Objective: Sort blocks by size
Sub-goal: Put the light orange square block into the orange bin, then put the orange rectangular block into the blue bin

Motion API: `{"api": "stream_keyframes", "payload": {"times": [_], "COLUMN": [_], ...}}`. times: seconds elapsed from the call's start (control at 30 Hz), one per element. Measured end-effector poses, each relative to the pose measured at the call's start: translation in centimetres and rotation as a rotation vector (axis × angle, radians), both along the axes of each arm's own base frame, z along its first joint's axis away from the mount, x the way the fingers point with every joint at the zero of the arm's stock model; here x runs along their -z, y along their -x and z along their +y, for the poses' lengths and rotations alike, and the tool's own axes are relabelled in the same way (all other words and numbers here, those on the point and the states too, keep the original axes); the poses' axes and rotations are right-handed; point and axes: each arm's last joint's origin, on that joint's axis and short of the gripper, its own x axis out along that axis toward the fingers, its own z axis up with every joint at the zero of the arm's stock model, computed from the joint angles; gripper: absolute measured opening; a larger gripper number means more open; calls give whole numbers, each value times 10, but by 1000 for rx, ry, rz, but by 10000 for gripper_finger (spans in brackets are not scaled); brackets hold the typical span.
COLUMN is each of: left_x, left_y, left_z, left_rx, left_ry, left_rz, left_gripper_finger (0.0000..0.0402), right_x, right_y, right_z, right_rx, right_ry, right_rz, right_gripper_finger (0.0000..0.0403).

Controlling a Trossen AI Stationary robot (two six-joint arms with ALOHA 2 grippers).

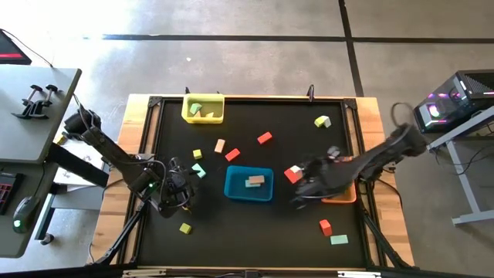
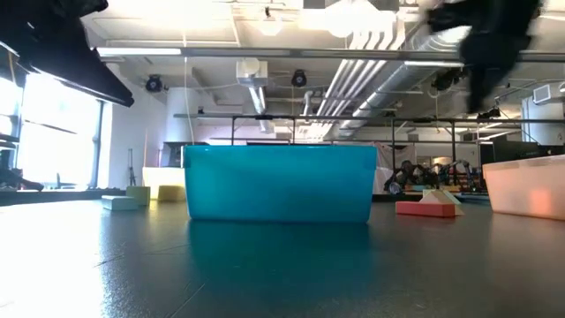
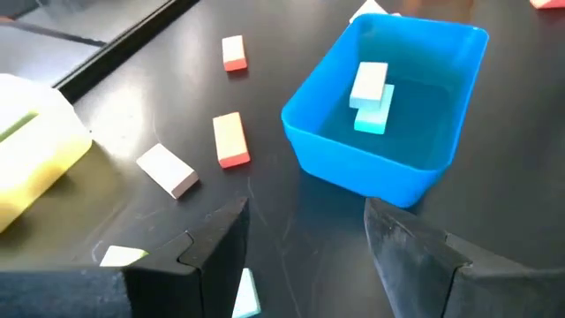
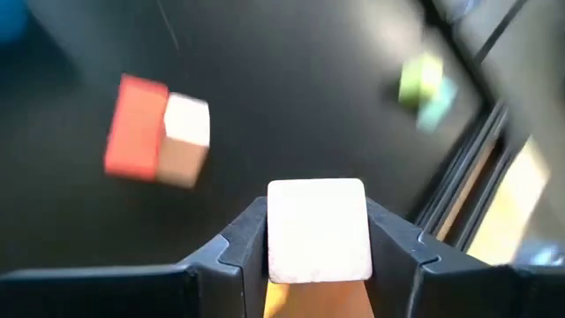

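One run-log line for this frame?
right hand: shut on pale block | left hand: open, empty, near blue tray

The left claw [image 3: 305,256] hangs low with its two dark fingers [image 3: 216,247] spread apart and nothing between them. The right claw [image 4: 318,256] reaches in from its side, fingers [image 4: 243,243] clamped against something pale.

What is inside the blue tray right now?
The blue tray holds two flat blocks: a tan block lying partly on a pale blue-green block. The rest of its floor shows bare in the left wrist view; only the strip behind the near wall is hidden.
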Motion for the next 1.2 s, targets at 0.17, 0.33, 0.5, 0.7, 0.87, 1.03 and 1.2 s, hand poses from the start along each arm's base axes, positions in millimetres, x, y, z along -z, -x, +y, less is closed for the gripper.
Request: {"api": "stream_keyframes", "payload": {"times": [0.17, 0.33, 0.5, 0.7, 0.87, 1.03, 1.2], "left_x": [-1, -1, -1, -1, -1, -1, -1], "left_y": [0, -1, -3, -5, -6, -6, -6], "left_z": [1, 3, 5, 8, 9, 9, 9], "left_rx": [-16, -32, -46, -61, -71, -71, -71], "left_ry": [-21, -29, -29, -28, -27, -25, -25], "left_rz": [-16, -23, -23, -24, -24, -24, -25], "left_gripper_finger": [213, 213, 213, 213, 213, 213, 213], "right_x": [3, 21, 45, 42, 44, 44, 44], "right_y": [50, 75, 83, 79, 81, 81, 81], "right_z": [-3, -8, -12, -9, -10, -10, -10], "right_rx": [184, 282, 313, 323, 380, 386, 384], "right_ry": [-150, -228, -266, -263, -261, -262, -261], "right_rz": [-118, -167, -184, -200, -192, -193, -192], "right_gripper_finger": [129, 129, 129, 158, 160, 158, 158]}}
